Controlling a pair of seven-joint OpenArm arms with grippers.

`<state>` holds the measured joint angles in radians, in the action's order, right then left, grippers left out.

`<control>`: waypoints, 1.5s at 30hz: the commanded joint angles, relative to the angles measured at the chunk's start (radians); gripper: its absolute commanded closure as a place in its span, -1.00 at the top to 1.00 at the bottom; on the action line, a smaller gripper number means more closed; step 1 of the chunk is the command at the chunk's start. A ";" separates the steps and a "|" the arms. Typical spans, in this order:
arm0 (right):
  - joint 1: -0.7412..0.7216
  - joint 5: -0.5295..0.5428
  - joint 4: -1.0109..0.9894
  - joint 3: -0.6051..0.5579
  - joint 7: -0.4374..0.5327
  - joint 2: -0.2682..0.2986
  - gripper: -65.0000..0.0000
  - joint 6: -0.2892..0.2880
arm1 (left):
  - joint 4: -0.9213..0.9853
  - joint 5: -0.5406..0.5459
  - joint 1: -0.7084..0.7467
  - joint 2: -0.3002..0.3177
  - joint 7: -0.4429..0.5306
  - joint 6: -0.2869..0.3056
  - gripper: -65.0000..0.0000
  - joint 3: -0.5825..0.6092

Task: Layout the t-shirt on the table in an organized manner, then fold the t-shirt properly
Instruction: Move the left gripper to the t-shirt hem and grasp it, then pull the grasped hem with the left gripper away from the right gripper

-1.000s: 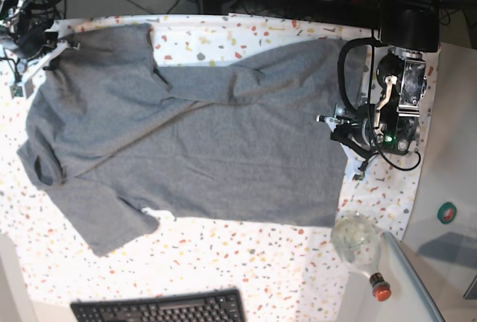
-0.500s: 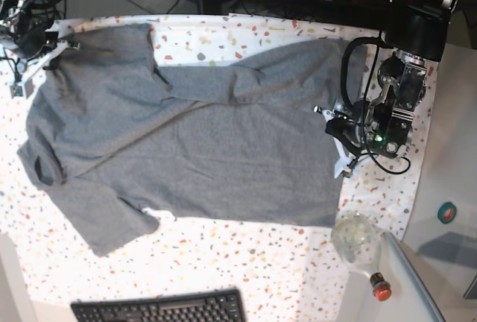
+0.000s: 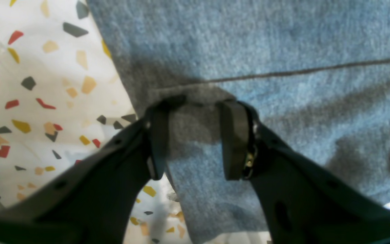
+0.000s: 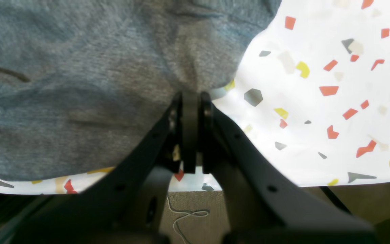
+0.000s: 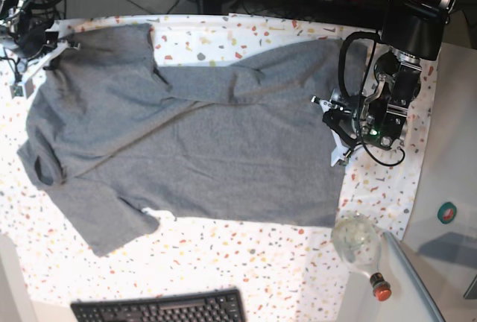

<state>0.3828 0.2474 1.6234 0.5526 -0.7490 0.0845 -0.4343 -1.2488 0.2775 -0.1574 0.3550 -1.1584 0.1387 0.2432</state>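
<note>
Fingers of the left gripper stand part-spread, with a raised fold of the shirt's edge between them; the near pad touches the cloth, while contact on the other side cannot be told. Just beyond the tips a dark seam line runs across the grey fabric, and to one side of the fingers the flecked table shows bare.

Fingers of the right gripper are pressed together, pinching a bunched corner of the shirt at their tips. Cloth spreads away from that pinch to one side; the table lies bare on the other, its edge just behind the fingers.

In the base view the shirt lies spread across the table between the two grippers, creased, one sleeve folded in. A bottle and a keyboard sit near the table's near edge.
</note>
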 commanded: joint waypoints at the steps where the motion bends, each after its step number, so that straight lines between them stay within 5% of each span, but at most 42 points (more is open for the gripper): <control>1: 0.000 0.005 0.018 0.005 0.015 0.013 -1.00 0.002 | -0.012 -0.008 -0.015 0.009 0.008 -0.001 -0.48 -0.005; 3: 0.000 0.005 0.018 0.005 0.015 0.013 -1.00 0.002 | -0.016 -0.008 -0.015 0.008 0.008 -0.001 -0.96 -0.012; 4: 0.000 0.005 0.018 0.005 0.015 0.013 -1.00 0.002 | -0.018 -0.008 -0.015 0.008 0.008 -0.001 -1.00 -0.014; 18: -0.005 0.005 0.018 0.005 0.015 0.013 -1.00 0.002 | -0.225 -0.013 0.058 0.016 -0.019 -0.001 -1.00 -0.018; 26: -0.006 0.005 0.019 0.005 0.015 0.013 -1.00 0.002 | -0.320 -0.010 0.115 0.011 -0.062 -0.001 -1.00 -0.192; 34: -0.008 0.005 0.019 -0.001 0.015 0.013 -1.00 0.002 | -0.319 -0.010 0.134 0.008 -0.059 -0.001 -1.00 -0.190; 39: -0.008 0.005 0.019 0.001 0.015 0.013 -1.00 0.002 | -0.319 -0.008 0.143 0.008 -0.056 -0.001 -0.08 -0.190; 45: -0.006 0.005 0.019 0.002 0.015 0.013 -1.00 0.002 | -0.303 -0.008 0.144 0.008 -0.055 -0.001 -0.59 -0.192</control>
<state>0.3779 0.2470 1.6238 0.5495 -0.7494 0.0845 -0.4343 -1.5417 0.2695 0.0013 0.3523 -1.2194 0.1410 0.0566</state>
